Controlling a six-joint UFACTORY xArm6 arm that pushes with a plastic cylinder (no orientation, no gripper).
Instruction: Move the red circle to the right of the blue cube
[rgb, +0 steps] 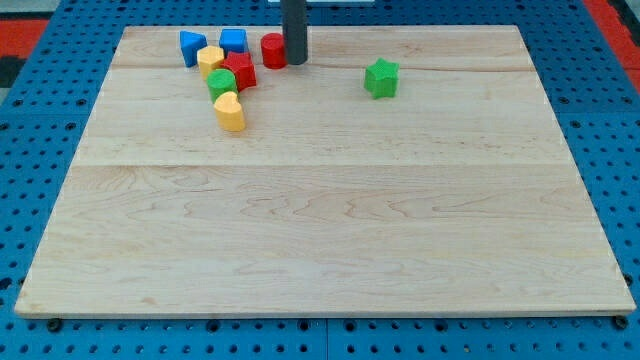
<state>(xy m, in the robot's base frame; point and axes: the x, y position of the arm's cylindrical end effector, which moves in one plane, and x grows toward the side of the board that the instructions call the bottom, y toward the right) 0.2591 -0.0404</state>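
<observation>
Tip (296, 62) was seen touching red circle (273, 50) on its right; the circle sat just right of blue cube (233, 42). Nothing was grasped.

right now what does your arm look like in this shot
Only my rod shows: a straight, dark grey to black cylinder, smooth and plain, entering from the view's top edge. No cables, markings or joints are visible on it. My tip ends blunt on the board, just to the view's right of the red circle. The rest of the arm is out of frame.

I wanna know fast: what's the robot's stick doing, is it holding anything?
My tip: no gripper, holds nothing; it sits right beside the red circle, on the view's right.
</observation>
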